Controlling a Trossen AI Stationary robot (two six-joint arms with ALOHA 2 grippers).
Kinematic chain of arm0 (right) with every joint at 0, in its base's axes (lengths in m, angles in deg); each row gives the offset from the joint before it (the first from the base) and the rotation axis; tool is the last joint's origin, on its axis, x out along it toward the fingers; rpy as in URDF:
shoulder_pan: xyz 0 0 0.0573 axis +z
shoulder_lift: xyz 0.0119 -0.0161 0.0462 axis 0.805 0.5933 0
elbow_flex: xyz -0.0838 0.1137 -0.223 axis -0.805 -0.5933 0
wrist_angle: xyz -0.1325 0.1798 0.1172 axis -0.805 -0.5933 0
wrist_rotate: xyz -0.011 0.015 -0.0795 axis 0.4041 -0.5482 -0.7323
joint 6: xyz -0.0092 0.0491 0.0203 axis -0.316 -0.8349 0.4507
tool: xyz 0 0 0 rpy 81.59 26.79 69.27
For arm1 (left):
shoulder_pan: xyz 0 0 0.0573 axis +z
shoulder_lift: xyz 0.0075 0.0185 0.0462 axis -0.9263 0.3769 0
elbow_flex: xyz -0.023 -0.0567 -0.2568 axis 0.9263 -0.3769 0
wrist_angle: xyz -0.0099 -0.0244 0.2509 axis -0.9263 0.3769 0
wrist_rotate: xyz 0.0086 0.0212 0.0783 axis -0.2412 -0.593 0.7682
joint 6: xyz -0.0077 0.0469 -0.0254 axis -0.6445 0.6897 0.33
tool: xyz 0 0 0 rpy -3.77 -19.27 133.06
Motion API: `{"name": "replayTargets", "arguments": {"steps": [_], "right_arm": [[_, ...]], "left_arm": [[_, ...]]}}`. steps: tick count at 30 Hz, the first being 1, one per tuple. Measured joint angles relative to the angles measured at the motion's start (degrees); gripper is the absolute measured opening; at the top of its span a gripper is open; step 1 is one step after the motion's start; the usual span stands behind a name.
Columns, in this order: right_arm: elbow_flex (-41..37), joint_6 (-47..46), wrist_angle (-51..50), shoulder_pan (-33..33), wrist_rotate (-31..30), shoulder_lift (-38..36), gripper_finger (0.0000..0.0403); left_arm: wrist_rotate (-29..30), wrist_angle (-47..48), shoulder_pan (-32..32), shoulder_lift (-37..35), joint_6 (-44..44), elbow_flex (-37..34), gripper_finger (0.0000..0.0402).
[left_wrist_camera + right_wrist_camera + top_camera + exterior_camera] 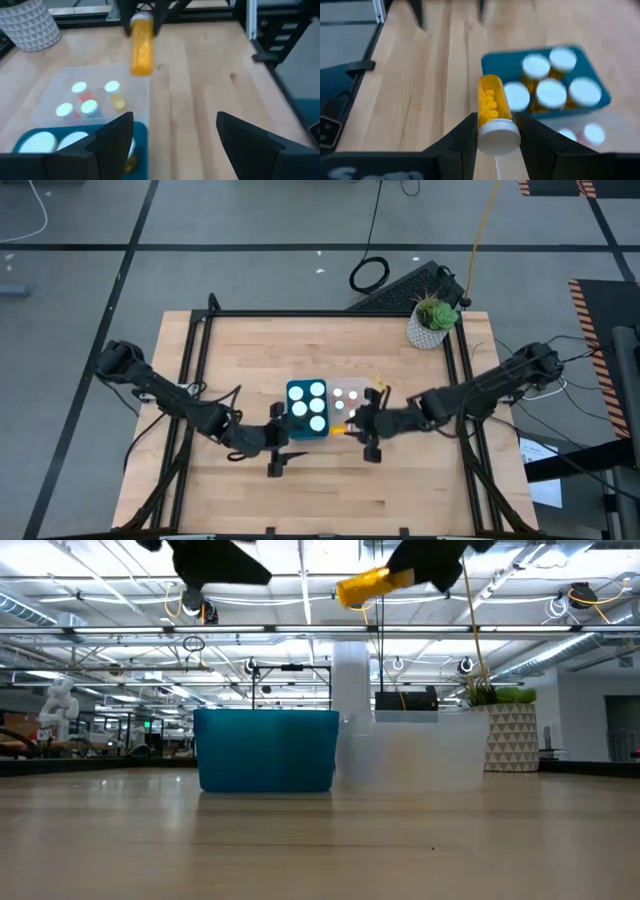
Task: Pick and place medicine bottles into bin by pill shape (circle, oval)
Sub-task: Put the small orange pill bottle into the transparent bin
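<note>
An amber medicine bottle (491,107) with a white cap and round yellow pills inside is up in the air, with my right gripper (495,120) shut on it. It hangs by the near side of the two bins (344,429), high above them in the low view (364,586). The teal bin (307,408) holds several white-capped bottles. The clear bin (353,398) beside it holds several smaller ones. My left gripper (175,137) stands open with nothing in it, just left of the teal bin (283,444). My right gripper pinches the bottle at its cap end (497,136) between its two fingers (466,134), one on either side. The fingers slant down from the table's right and lie along the bottle. Its amber body (141,47) sticks out toward the left, nearly level and lifted clear.
A potted plant in a white patterned pot (432,323) stands at the table's far right corner. A black frame rail (190,370) runs around the table. Bare wood (330,500) lies on the near side of the bins.
</note>
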Motion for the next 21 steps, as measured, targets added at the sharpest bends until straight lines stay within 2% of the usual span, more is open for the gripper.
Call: {"name": "replayTargets", "arguments": {"steps": [5,12,16,21], "right_arm": [[0.6,-2.48,-4.39,-5.93,9.6,0.07,0.0119],[5.45,-5.67,-12.27,-12.79,15.15,0.13,0.0119],[7.26,-5.84,-12.69,-14.05,17.44,0.11,0.0119],[7.58,-3.63,-11.67,-14.29,17.47,0.13,0.0119]], "left_arm": [[3.01,2.22,-2.89,0.56,-4.23,-0.04,0.0289],[7.01,-0.29,-4.89,2.82,-5.81,-0.01,0.0289],[15.34,-3.86,-3.7,4.46,-2.67,-0.04,0.0289],[16.86,-15.71,0.41,8.34,9.19,0.05,0.0289]]}}
